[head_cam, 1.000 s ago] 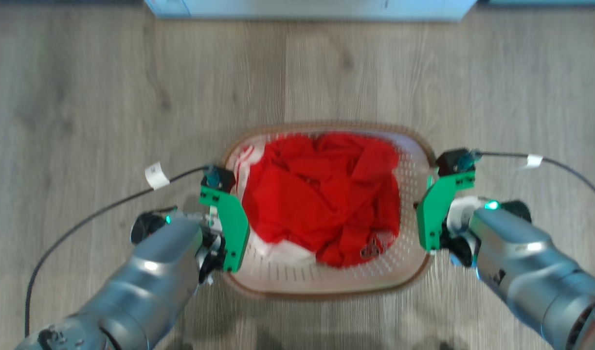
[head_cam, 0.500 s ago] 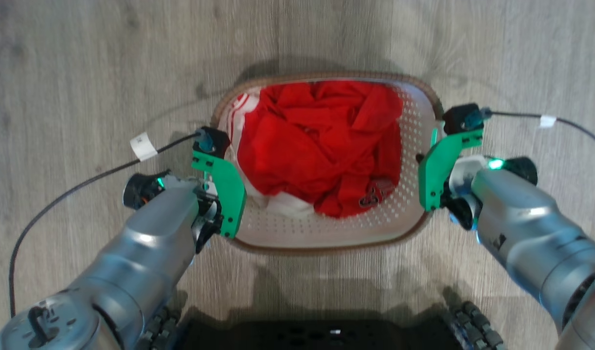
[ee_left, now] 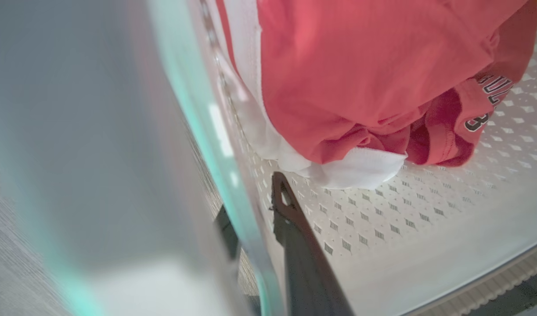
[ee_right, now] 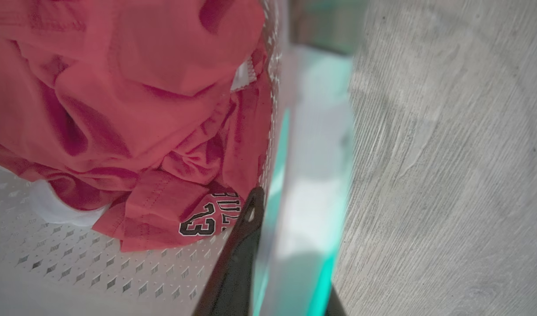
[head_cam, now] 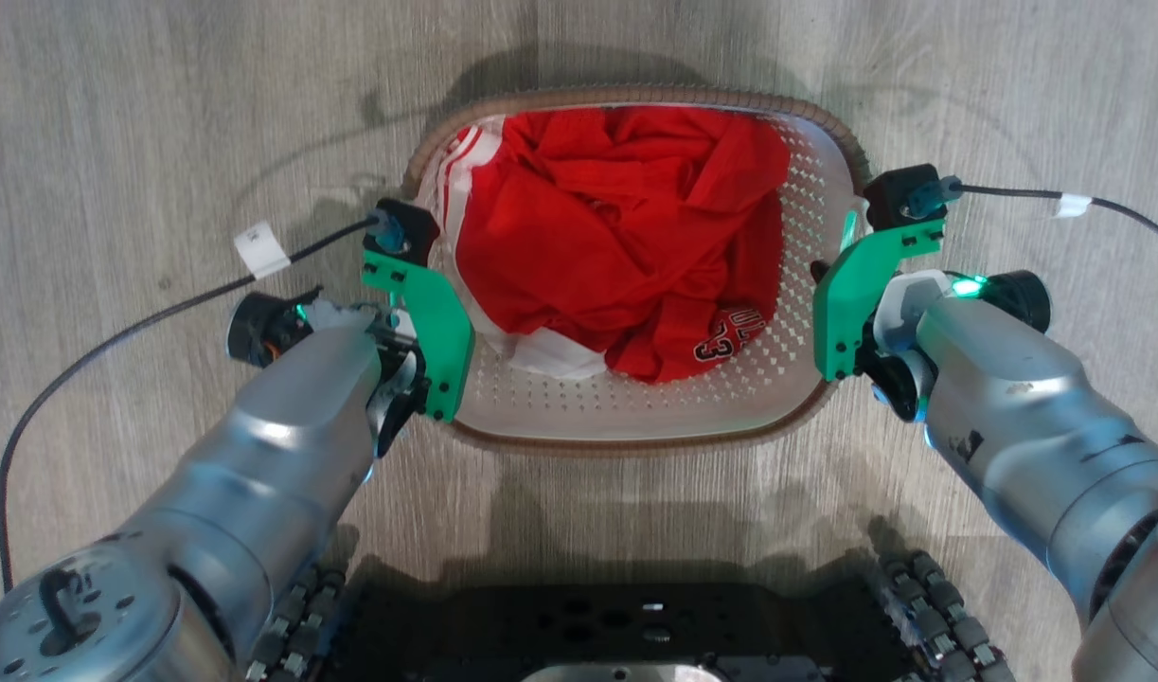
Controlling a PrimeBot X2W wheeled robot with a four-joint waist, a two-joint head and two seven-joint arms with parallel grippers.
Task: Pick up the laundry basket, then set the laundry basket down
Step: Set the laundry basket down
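Left wrist view shows my left end effector (ee_left: 250,199) straddling the left side wall of the laundry basket (head_cam: 635,412). One dark finger (ee_left: 294,250) lies inside against the perforated plastic and the other is a dark shape just outside, with the wall pinched between them. I judge that as clamped, taken at the side wall because it is the stiff part by the handle.

In the head view the basket sits centred between my forearms over the wooden floor (head_cam: 115,114), just ahead of my base (head_cam: 626,616). Whether it rests on the boards or hangs just clear I cannot tell. Red clothes (head_cam: 626,218) are heaped toward the far end, so neither inner finger bites cloth.

On the right, my right end effector (ee_right: 290,210) mirrors the left. Its inner finger (ee_right: 233,272) lies inside beside a red jersey (ee_right: 193,219) numbered 23. The outer one barely shows at the bottom edge, with the basket's white side between them, so I take it as clamped too. Opposite grips at matching spots should keep the load from tipping.
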